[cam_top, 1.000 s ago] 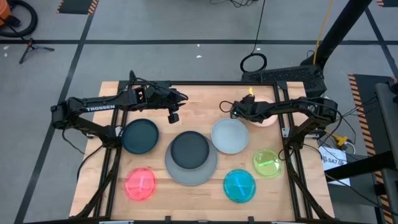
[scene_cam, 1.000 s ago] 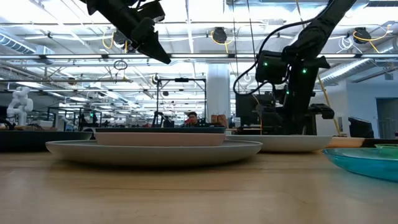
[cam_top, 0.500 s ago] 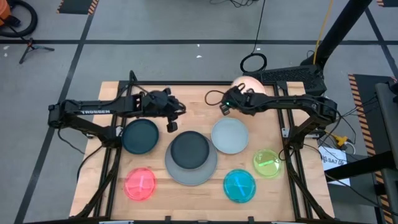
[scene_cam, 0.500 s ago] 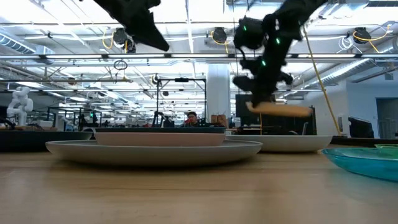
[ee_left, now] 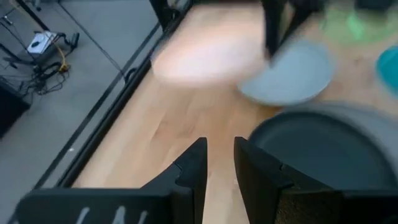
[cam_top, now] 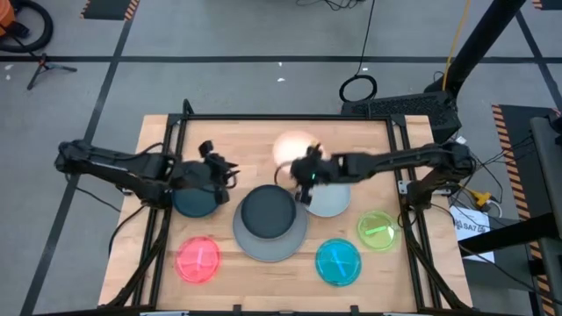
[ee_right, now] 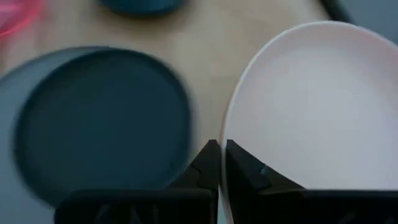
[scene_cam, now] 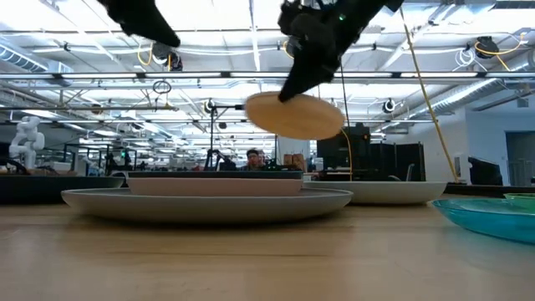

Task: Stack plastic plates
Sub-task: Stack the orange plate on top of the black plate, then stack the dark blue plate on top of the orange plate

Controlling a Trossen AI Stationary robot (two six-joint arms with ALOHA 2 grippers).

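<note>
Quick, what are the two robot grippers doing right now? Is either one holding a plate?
Left gripper: open, holding nothing, above the table by the dark teal plate.
Right gripper: shut on the rim of the peach-pink plate, held in the air.

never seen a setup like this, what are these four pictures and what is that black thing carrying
It is a two-armed robot at a wooden table. One picture looks straight down from above, one looks level across the tabletop, and two come from cameras on the wrists.

The right end effector is shut on the rim of a peach-pink plate, holding it in the air over the table. The left end effector hangs empty near a dark teal plate.

Another dark teal plate sits on a large grey plate. Also lying there are a pale blue plate and red, cyan and green translucent ones.
</note>
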